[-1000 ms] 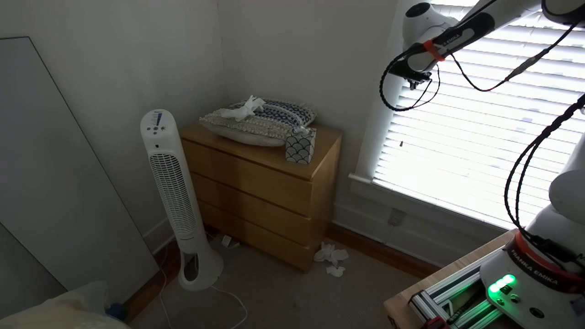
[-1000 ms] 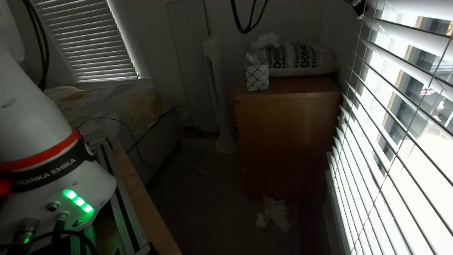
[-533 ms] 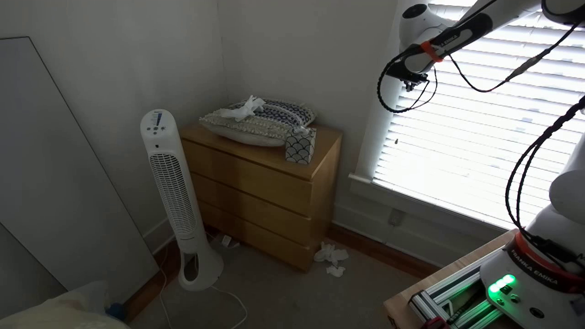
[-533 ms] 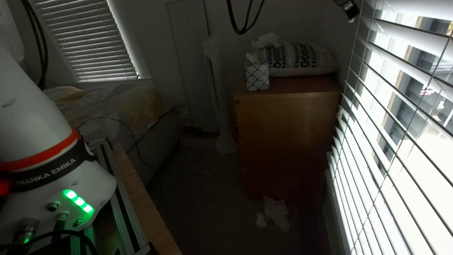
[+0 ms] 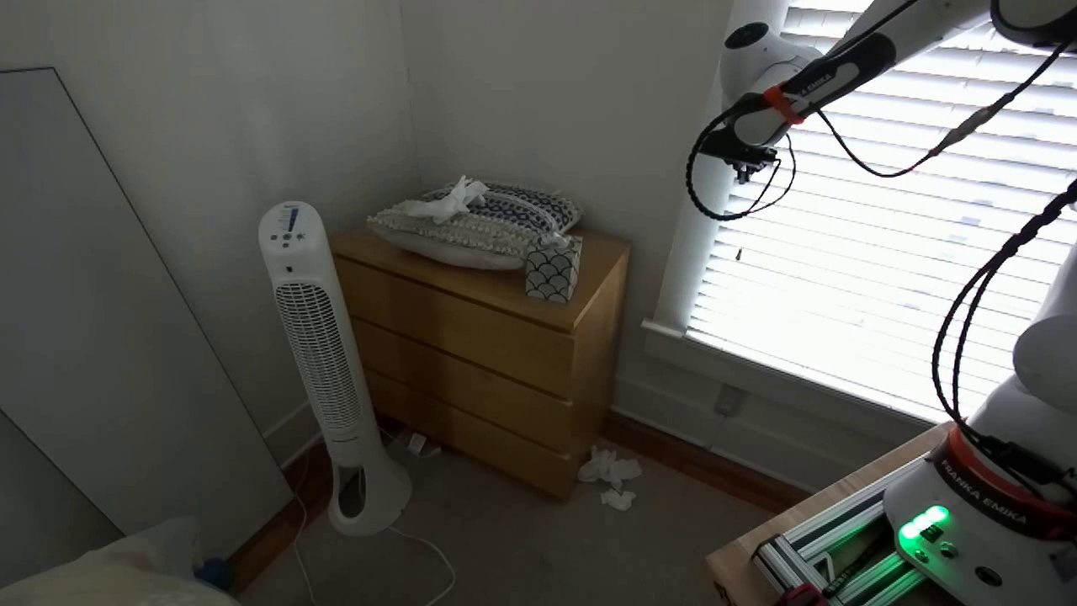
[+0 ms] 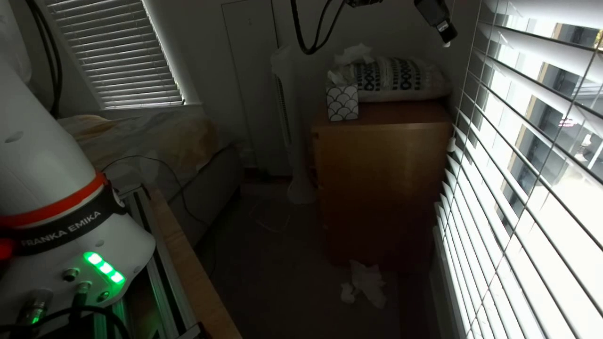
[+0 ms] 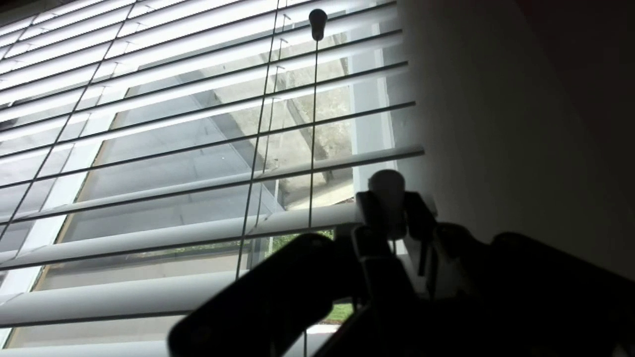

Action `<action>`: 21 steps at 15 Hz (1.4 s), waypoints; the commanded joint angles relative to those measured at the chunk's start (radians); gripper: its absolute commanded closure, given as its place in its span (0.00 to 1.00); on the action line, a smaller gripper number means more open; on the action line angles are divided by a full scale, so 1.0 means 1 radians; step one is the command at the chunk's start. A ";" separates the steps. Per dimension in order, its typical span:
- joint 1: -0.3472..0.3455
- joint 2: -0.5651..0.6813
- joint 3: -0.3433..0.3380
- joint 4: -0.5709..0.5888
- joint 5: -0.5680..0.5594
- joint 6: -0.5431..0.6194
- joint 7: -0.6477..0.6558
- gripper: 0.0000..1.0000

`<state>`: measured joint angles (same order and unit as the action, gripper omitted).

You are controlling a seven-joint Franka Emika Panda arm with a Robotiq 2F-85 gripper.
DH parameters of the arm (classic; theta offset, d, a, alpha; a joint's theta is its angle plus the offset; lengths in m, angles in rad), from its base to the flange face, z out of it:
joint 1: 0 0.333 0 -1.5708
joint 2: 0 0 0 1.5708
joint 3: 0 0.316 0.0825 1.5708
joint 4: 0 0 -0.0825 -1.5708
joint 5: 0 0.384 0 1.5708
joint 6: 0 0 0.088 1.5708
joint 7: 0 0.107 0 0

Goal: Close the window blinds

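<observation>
- The gripper [image 7: 392, 213] pinches a pale cord knob [image 7: 388, 186] between its fingertips [image 7: 419, 218], near the side edge of the window blinds [image 5: 875, 269]; whether it touches them I cannot tell.
- A second knob [image 7: 317, 24] dangles free on a thin cord [image 7: 314, 99] in front of the slats [image 7: 99, 300]; in both exterior views it hangs below the gripper.
- The blinds reach down to the sill [image 5: 661, 328], angled so that daylight and outdoor shapes show through the gaps.
- Near them stands a wooden dresser [image 5: 471, 337], with a patterned cushion [image 5: 522, 210] and a tissue box [image 5: 551, 273] on top and crumpled white scraps [image 5: 607, 470] on the floor [image 5: 522, 547] at its foot.
- A white tower fan [image 5: 322, 358] stands just past the dresser.
- Farthest off, in an exterior view, a second blind [image 6: 122, 56] hangs in shadow beyond a bed [image 6: 155, 136].
</observation>
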<state>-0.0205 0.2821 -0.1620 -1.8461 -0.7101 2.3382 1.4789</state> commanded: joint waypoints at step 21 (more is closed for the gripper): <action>0.077 0.517 -0.043 0.290 0.225 -0.153 0.040 0.96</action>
<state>0.0407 0.7100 -0.1843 -1.6267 -0.5396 2.2099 1.5108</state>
